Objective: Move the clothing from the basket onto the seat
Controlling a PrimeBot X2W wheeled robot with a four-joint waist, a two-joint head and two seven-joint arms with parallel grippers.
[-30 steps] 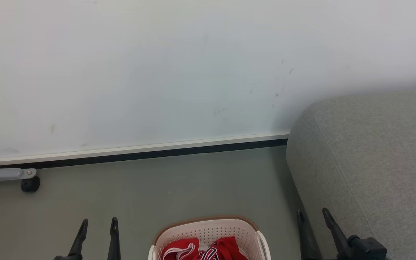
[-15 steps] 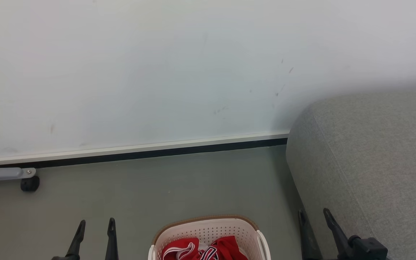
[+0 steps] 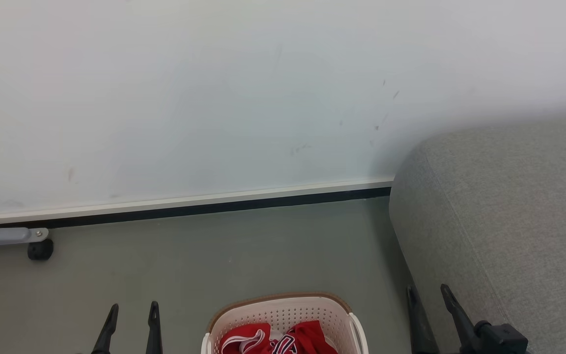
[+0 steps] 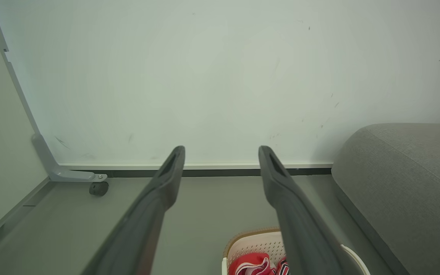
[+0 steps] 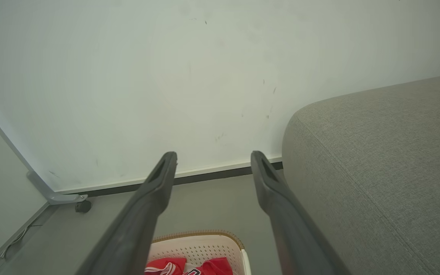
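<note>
The cream basket (image 3: 283, 310) with a brown rim stands on the floor at the bottom middle of the head view, cut off by the frame edge. Red clothing (image 3: 278, 340) with white striped trim lies bunched inside it; the clothing (image 4: 252, 264) and basket (image 5: 201, 246) also show low in both wrist views. The grey seat (image 3: 504, 221) rises at the right, against the wall. My left gripper (image 3: 133, 309) hangs open to the left of the basket, holding nothing. Between basket and seat, my right gripper (image 3: 428, 291) is open and empty too.
A white wall (image 3: 214, 98) with a pale baseboard runs across the back. At the far left stands a grey metal frame leg (image 3: 3, 236) on a black caster (image 3: 40, 250). Grey floor (image 3: 214, 255) lies between wall and basket.
My left gripper's fingertips have sunk a little lower in the head view. The right gripper, basket and clothing have stayed put.
</note>
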